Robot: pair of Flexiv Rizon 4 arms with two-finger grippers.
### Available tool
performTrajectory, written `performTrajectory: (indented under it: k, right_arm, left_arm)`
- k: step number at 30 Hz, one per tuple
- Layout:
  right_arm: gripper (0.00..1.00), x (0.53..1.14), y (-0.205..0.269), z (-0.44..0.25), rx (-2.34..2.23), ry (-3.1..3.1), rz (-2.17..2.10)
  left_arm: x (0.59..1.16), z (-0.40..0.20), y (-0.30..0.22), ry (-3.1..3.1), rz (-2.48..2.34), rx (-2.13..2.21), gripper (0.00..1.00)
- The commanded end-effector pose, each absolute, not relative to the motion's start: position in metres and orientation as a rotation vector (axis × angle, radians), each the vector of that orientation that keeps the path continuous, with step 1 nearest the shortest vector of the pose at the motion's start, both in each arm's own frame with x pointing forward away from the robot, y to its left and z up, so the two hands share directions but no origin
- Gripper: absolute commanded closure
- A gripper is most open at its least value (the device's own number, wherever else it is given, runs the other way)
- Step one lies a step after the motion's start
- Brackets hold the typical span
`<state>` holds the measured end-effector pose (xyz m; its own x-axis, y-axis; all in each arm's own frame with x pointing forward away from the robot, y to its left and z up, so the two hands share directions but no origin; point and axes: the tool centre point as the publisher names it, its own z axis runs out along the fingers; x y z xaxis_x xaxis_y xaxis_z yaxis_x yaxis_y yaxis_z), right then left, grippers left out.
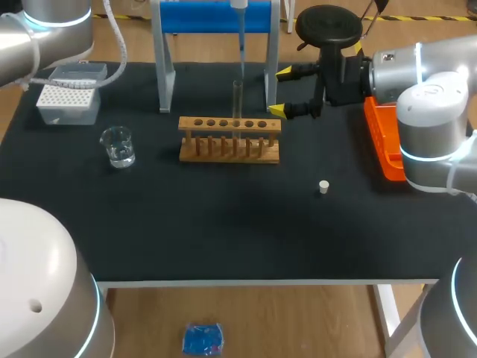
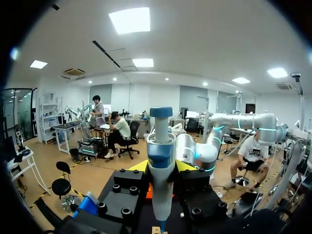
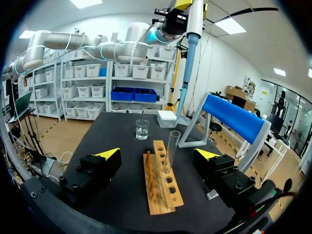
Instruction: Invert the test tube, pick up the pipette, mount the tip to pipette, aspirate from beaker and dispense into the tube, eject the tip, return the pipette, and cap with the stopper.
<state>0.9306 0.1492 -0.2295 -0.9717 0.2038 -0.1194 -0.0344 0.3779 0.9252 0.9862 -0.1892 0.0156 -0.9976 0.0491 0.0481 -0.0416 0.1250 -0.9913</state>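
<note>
Our big black table (image 1: 223, 224) holds everything. Our left arm (image 1: 45, 30) comes in from the far left corner. Our right arm (image 1: 425, 89) comes in from the right side.

At the back of the table stands a blue stand (image 1: 216, 16). An orange tray (image 1: 384, 142) sits at the right edge, under our right arm. A wooden rack (image 1: 229, 142) stands in the middle of the table, just in front of the blue stand. A white box of tips (image 1: 68, 95) sits in the far left corner.

Our left gripper (image 2: 162, 168) is up high and pinches the pipette (image 2: 161, 170) between its two fingers. The pipette hangs straight down over the rack. Its thin end sits just above the open top of the test tube (image 1: 238, 104) and looks apart from it.

The test tube stands upright in a hole of the rack, mouth up.

Our right gripper (image 1: 280, 91) is spread wide and holds nothing. It sits just to the right of the rack and points at it.

The glass beaker (image 1: 118, 145) stands left of the rack, in front of the box of tips. The little white stopper (image 1: 323, 186) lies alone on the table, in front of the rack and to its right.
</note>
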Motion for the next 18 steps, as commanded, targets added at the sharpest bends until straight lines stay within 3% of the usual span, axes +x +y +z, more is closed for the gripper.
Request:
performTrajectory:
  k: [1,18]
  right_arm:
    - [0.0,0.93,0.149,-0.23,0.15,2.421,1.637]
    - [0.0,0.93,0.149,-0.23,0.15,2.421,1.637]
  left_arm:
    - [0.983,0.011,-0.188,-2.3,2.047,-0.003,1.0]
    - [0.984,-0.002,-0.187,-2.293,2.039,0.014,1.0]
